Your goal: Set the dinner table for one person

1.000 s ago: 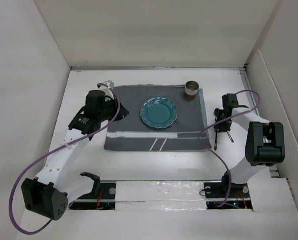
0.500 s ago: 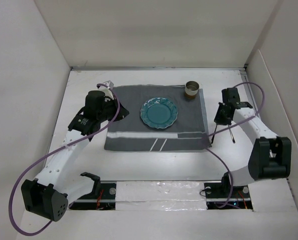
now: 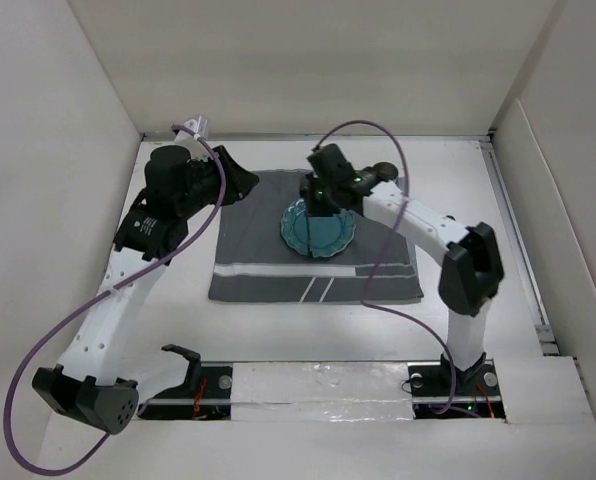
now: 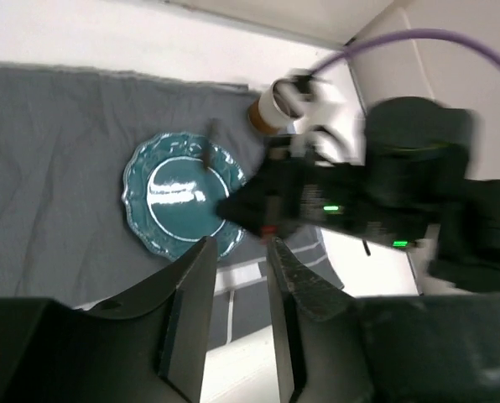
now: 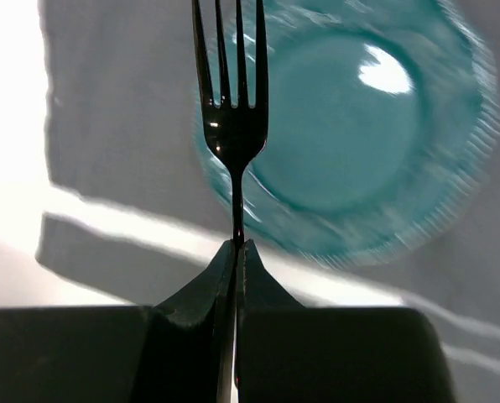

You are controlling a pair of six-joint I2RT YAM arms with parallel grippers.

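Right claw [image 5: 236,252] pinched tight on the fork [image 5: 233,126] handle, tines forward, over the teal plate [image 5: 351,126] rim. I judge I'm carrying it to a place beside the plate. Left claw [image 4: 237,260] slightly parted, empty, held clear. Grey mat [image 3: 258,250] lies on the white worktop [image 3: 308,330], cup [image 4: 271,105] at its far corner. A second ago my right arm worked off the mat's right edge.

The tabletop [image 3: 308,335] is a large, flat, plain white matte rectangle, lying level, with white walls standing along its left, far and right edges. A dark grey cloth mat [image 3: 258,250] with white stripes covers its middle, nearer the far edge.
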